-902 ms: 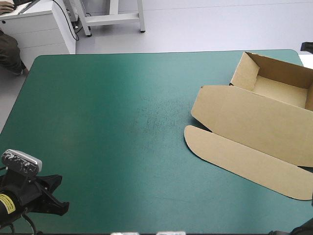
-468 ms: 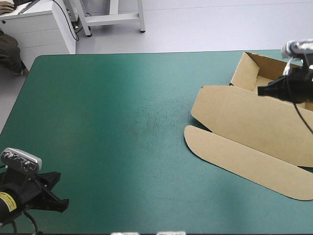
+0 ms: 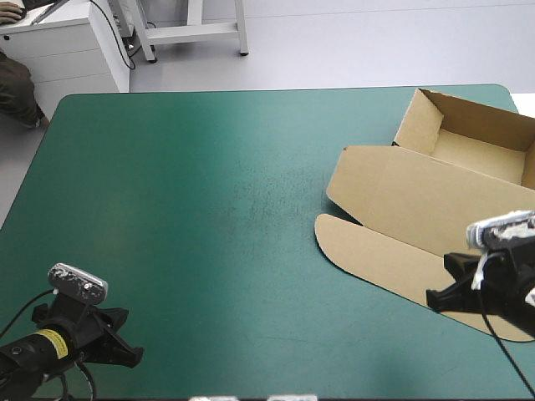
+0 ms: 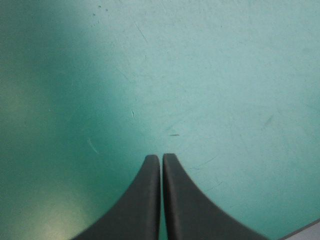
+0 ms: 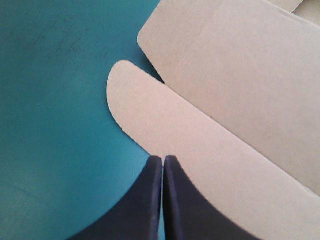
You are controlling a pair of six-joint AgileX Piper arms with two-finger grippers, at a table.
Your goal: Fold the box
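The brown box (image 3: 435,200) lies at the table's right side as an open tray with raised walls at the far right, its lid flat and the rounded lid flap (image 3: 393,263) nearest the front. My right gripper (image 3: 436,299) is shut and empty, its tips over the front edge of that flap (image 5: 165,125). The right wrist view shows the lid (image 5: 240,65) spread ahead of the right gripper (image 5: 163,159). My left gripper (image 3: 125,357) is shut at the front left corner, far from the box. Under the left gripper (image 4: 161,157) there is only teal-green cover.
The teal-green cover (image 3: 209,209) stretches bare between the two arms. A white cabinet (image 3: 75,50) stands beyond the table's far left corner. The table's front edge lies on the near side of both grippers.
My right arm has swung from over the tray at the far right down to the lid flap's front edge. The left arm has shifted a little right and forward. The box has not moved.
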